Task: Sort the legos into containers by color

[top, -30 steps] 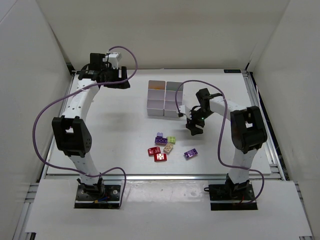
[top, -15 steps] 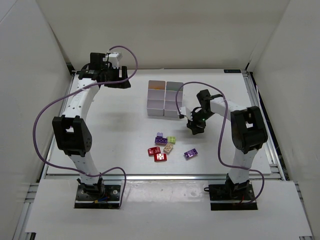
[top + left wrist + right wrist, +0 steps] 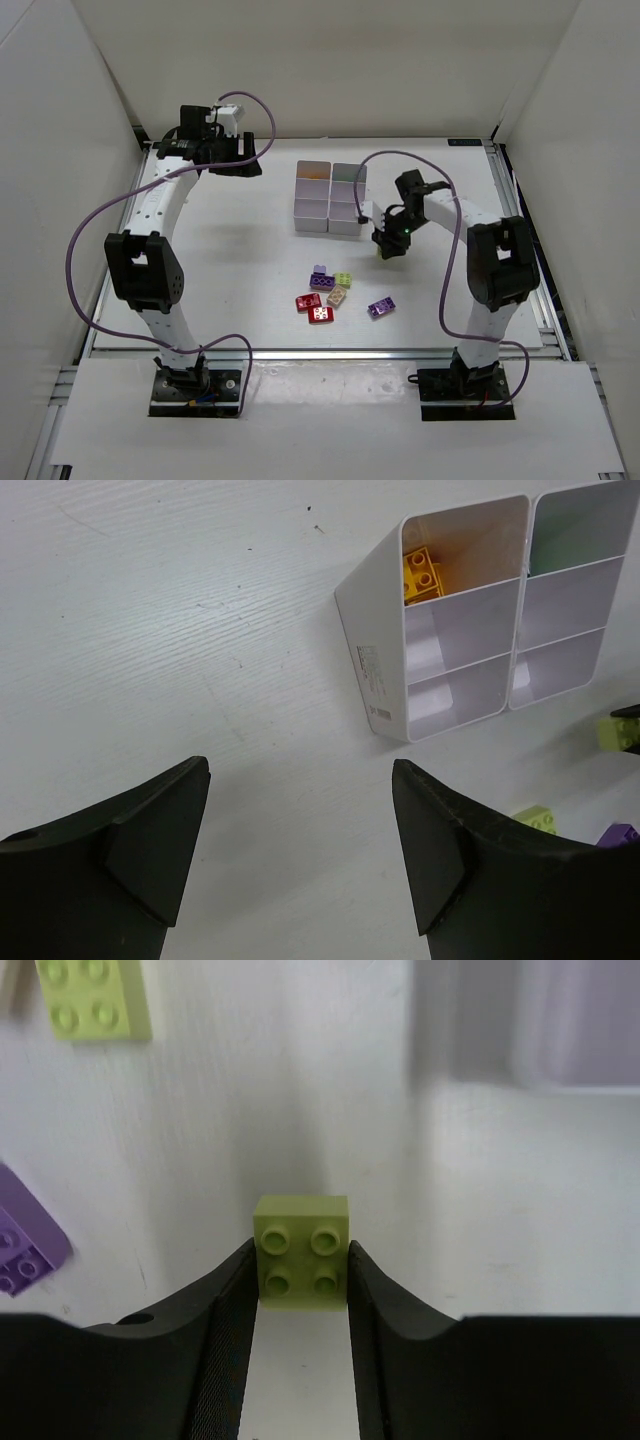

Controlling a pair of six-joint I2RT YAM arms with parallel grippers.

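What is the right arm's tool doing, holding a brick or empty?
Holding. The right tool is shut on a lime brick: in the right wrist view its fingers press against the brick's two sides.

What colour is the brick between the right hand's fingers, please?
The brick is lime green; right wrist view.

Bright even light, soft shadows, blurred right-wrist background

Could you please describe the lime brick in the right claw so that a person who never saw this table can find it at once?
Find the white block of containers; the right claw is just right of it. Clamped in that claw is a square, four-stud lime brick. The other lime brick lies free in the loose pile farther from the containers.
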